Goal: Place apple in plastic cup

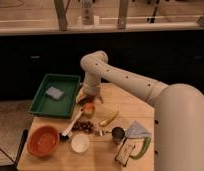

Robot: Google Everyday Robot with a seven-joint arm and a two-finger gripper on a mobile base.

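Observation:
The apple [88, 108] is a small red-orange ball on the wooden table [130, 105], just right of the green tray. A pale-green rim shows around its lower part, which looks like the plastic cup [89, 113]; I cannot tell if the apple rests in it. My gripper [88, 99] points down directly over the apple, open and well above its top. The white arm reaches in from the right.
A green tray [66, 82] holding a grey-blue sponge [54, 92] lies to the left. An orange bowl [43, 141], white bowl [80, 143], grapes [85, 126], banana [109, 118], metal cup [117, 134] and snack packets [137, 131] lie in front.

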